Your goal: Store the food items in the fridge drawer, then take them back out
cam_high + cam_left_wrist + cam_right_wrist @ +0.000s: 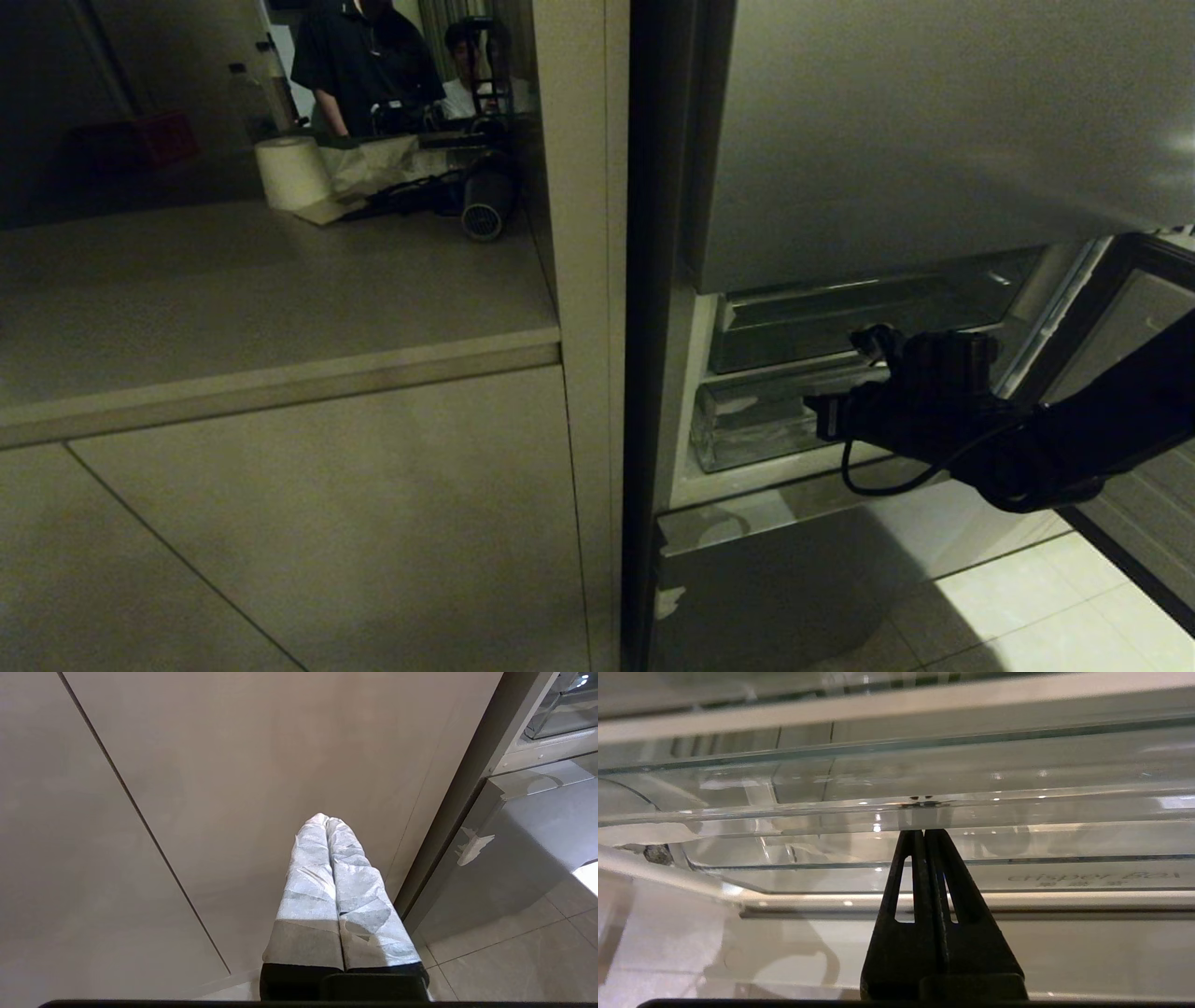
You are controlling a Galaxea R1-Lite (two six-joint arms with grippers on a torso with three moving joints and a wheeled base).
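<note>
Fridge drawer [747, 420] right of counter [280, 308]

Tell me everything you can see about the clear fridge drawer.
The fridge drawer is a wide, shallow bin of clear, glossy plastic with a thick front lip. Faint raised lettering shows on its front face. It sits level and pushed in, low in the open fridge, under another clear compartment. No food shows inside it. The right gripper, fingers shut, has its tips at the underside of the lip; whether they touch it cannot be told.
</note>
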